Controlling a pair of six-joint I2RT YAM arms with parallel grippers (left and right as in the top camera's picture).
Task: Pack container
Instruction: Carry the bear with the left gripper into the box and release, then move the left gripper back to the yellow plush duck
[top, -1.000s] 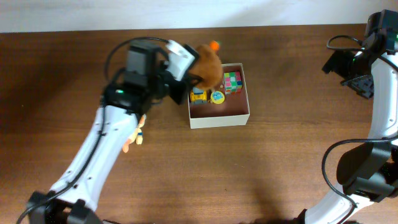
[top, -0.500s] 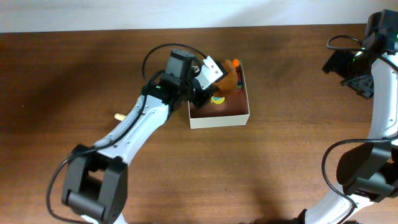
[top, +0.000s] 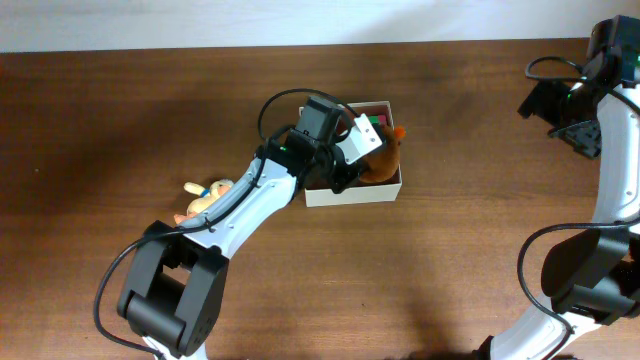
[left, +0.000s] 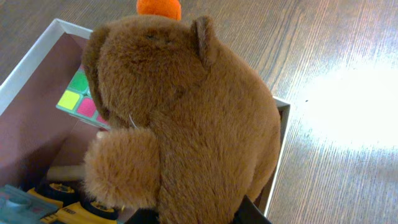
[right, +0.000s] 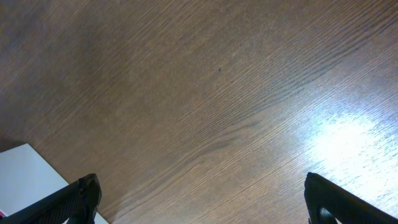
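Note:
The container (top: 352, 194) is a square off-white cardboard box with a reddish-brown inside, at the table's middle back. My left gripper (top: 370, 163) is shut on a brown plush toy (top: 386, 155) with an orange nose and holds it over the box's right part. In the left wrist view the plush toy (left: 186, 118) fills the frame above the gripper (left: 199, 214). Beside it in the container (left: 31, 62) lie a colour cube (left: 78, 96) and a yellow toy (left: 37, 202). My right gripper (top: 556, 106) is open and empty at the far right, over bare wood (right: 202, 199).
A small orange and tan toy (top: 205, 196) lies on the table left of the box, beside my left arm. A white surface (right: 25, 177) shows at the lower left of the right wrist view.
My left gripper has carried the plush toy rightward, from the box's back left corner to over its right side. The right arm has not moved.

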